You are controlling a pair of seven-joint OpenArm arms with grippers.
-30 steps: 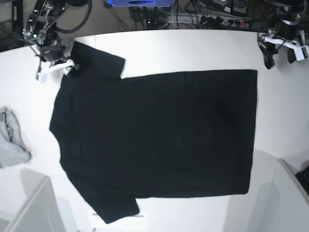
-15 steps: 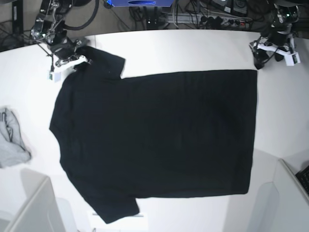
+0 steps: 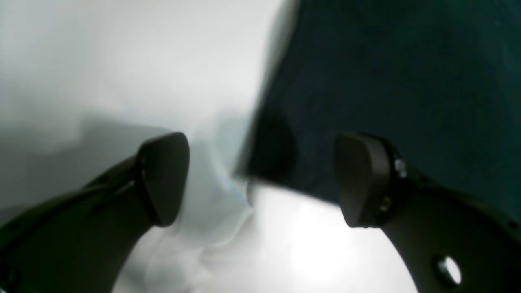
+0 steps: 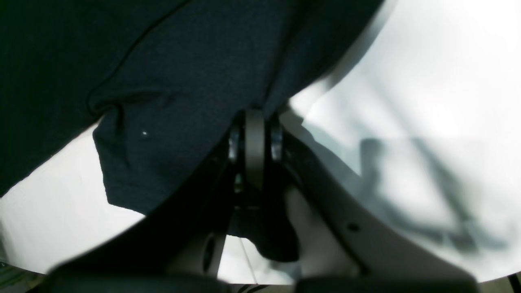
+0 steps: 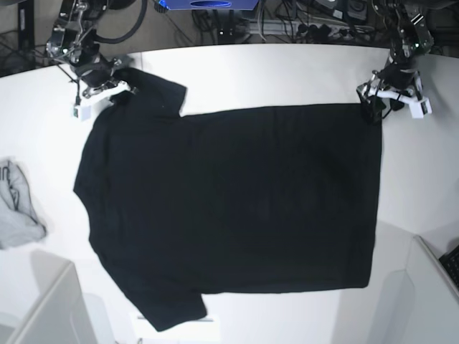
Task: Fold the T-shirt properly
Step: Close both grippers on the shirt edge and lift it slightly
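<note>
The large black short-sleeved cotton T-shirt [image 5: 229, 208] lies spread flat, plain side up, on the white table [image 5: 272, 72], with its sleeves toward the right arm's end and its straight hem toward the left arm's end.

The right gripper [image 4: 254, 134] has its jaws clenched together on a fold of dark fabric at the edge of the far sleeve. In the right wrist view the cloth bunches just above and to one side of the closed jaws, and a flap of it hangs down below them over the white surface. From the base view this gripper [image 5: 107, 89] sits at the shoulder.

The left gripper [image 3: 260, 179] stands with its jaws spread wide apart, holding nothing. The shirt's hem corner lies between the two black fingertips [image 3: 362, 179], nearer the one on the bare-table side, though the blur makes it hard to say whether either pad touches the fabric. In the base view this gripper [image 5: 380, 104] sits right at that corner.

A small crumpled light-grey cloth [image 5: 18, 208] rests well apart from both grippers, beside the shirt's collar end.
</note>
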